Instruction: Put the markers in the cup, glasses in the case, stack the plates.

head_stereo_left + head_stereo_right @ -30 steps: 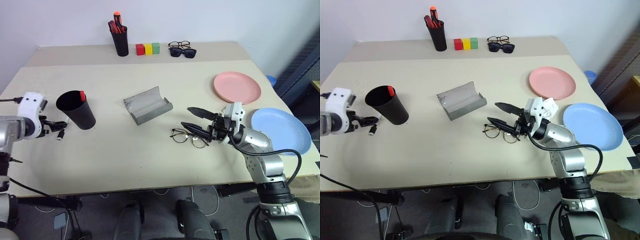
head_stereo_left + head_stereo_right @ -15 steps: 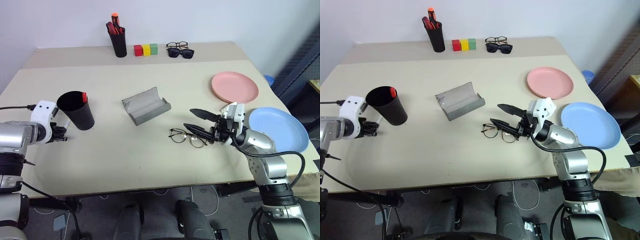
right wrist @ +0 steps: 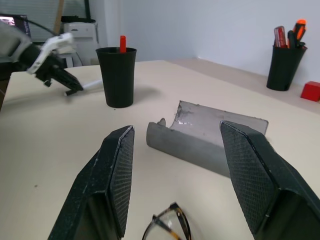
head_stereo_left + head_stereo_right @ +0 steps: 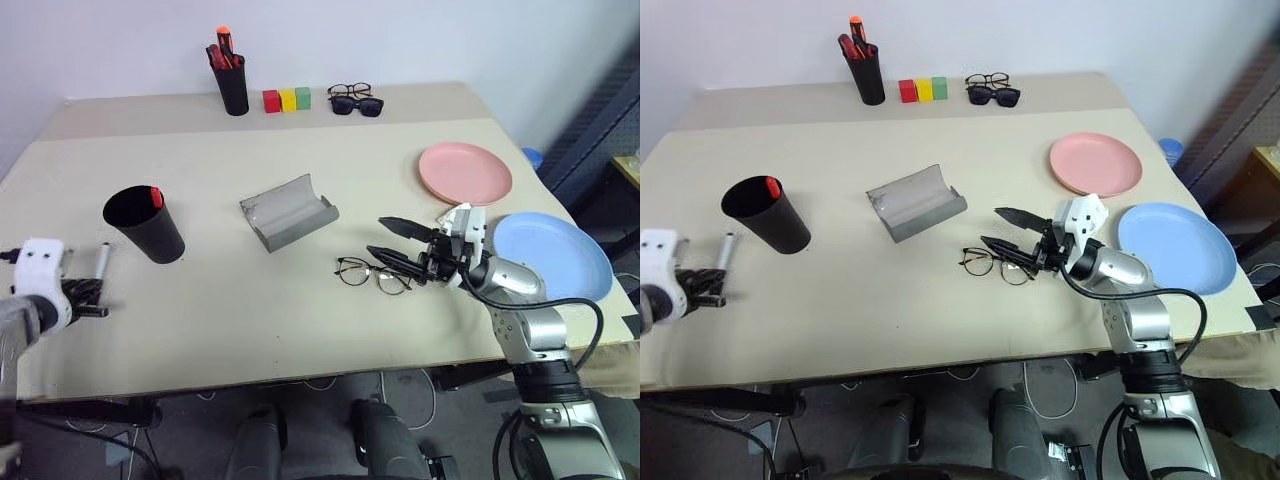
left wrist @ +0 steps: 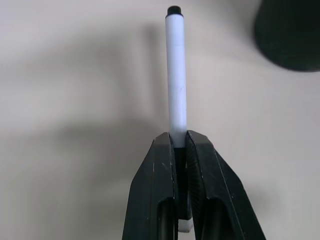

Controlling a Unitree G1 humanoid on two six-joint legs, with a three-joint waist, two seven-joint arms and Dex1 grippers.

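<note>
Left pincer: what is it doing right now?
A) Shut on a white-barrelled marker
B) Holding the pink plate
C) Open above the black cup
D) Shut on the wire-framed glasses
A: in the left wrist view the left pincer has both fingers pressed against the white marker, with the black cup standing apart from it.

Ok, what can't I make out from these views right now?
- Cup: its depth is hidden by its own dark wall; a red cap shows.
- Marker in the left gripper: the held end is covered by the fingers.
- Far glasses: too small for detail.
</note>
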